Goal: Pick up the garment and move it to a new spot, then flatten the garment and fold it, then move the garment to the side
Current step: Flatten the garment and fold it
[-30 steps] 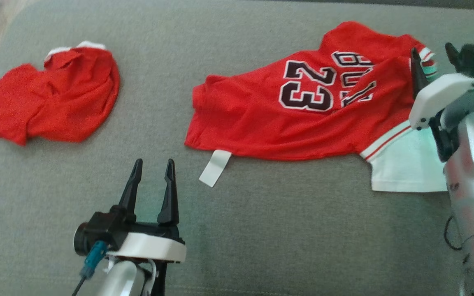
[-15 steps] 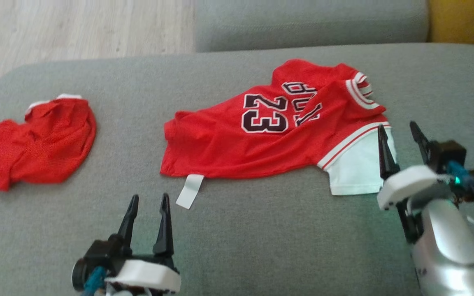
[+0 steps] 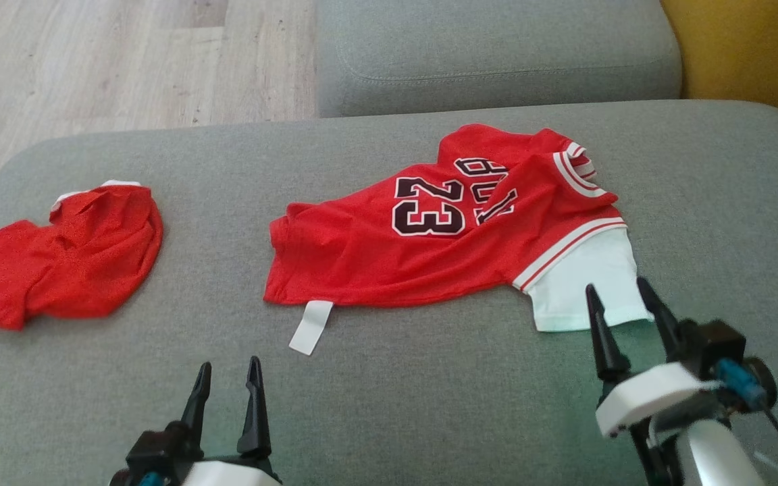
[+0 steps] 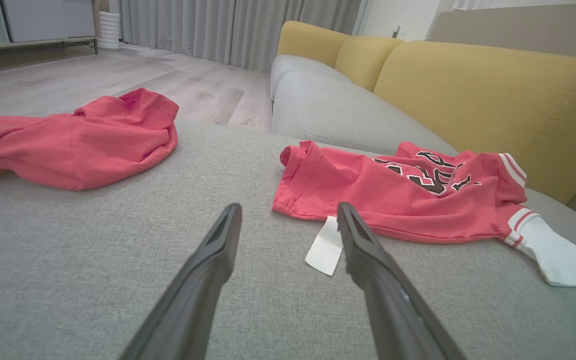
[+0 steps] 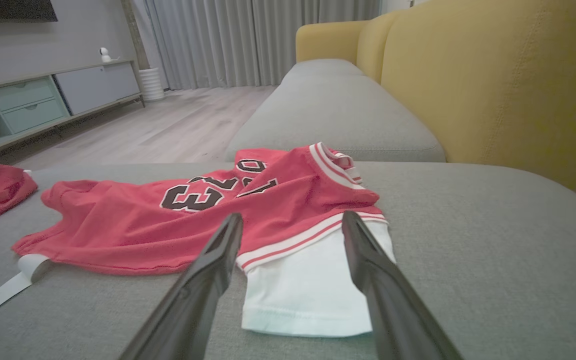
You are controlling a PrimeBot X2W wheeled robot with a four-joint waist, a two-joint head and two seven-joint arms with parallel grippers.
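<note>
A red jersey (image 3: pixel 375 260) with a black "23", a white sleeve (image 3: pixel 585 287) and a white tag (image 3: pixel 311 327) lies crumpled on the grey sofa seat (image 3: pixel 429 405). My right gripper (image 3: pixel 616 283) stands open just in front of the white sleeve, with nothing between its fingers. In the right wrist view the jersey (image 5: pixel 143 225) spreads left of the open right gripper (image 5: pixel 293 215). My left gripper (image 3: pixel 229 362) is open and empty, short of the tag. In the left wrist view the left gripper (image 4: pixel 288 206) points at the jersey's (image 4: pixel 393 200) hem.
A second red garment (image 3: pixel 65 256) lies bunched at the seat's left end. Another grey seat cushion (image 3: pixel 497 54) is behind, a yellow backrest (image 3: pixel 747 47) at the right, and wooden floor (image 3: pixel 92 61) beyond the left edge.
The head camera has tilted up, shifting the whole picture. My right gripper has drawn back from the jersey's collar to in front of the white sleeve. The left gripper has pulled back a little.
</note>
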